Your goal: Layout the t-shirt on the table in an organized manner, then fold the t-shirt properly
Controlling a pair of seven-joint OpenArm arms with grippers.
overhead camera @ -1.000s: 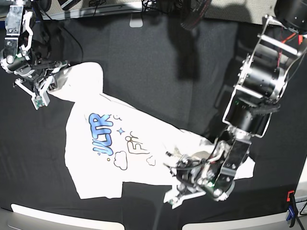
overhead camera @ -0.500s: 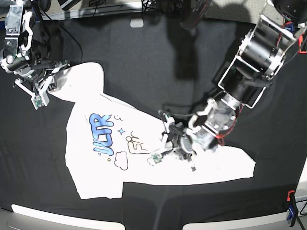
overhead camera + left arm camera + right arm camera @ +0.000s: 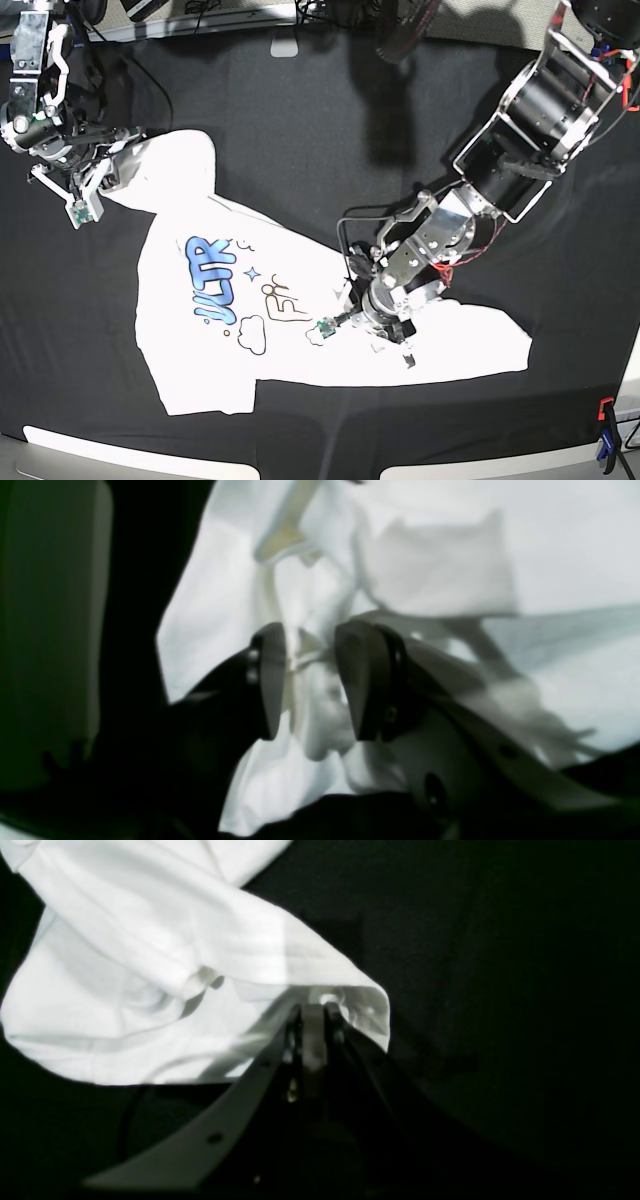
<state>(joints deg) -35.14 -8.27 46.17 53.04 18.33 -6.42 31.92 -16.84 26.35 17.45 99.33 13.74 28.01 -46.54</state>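
The t-shirt point(image 3: 250, 310) lies print side up across the near-middle of the table point(image 3: 330, 130), a soft white tee with blue cartoon letters, little clouds and stars, and it's still pretty lopsided, with one corner trailing toward the near right and another pulled up to the far left. The left arm reaches down from the far right corner, elbow bent, wrist tipped low over the middle of the shirt, so the left gripper point(image 3: 372, 318) sits right on the fabric beside the print. In the left wrist view its two dark, rounded fingers point(image 3: 367, 680) stand apart with a bunched ridge of white cloth in the gap between them, jaws parted and not pinching it. Farther back on the left, the right arm hangs down at the table's edge, and the right gripper point(image 3: 312, 1027) is clamped tight on a folded hem of the t-shirt, lifting that corner into a soft drape. The table cover is matte black cloth, flat and plain.
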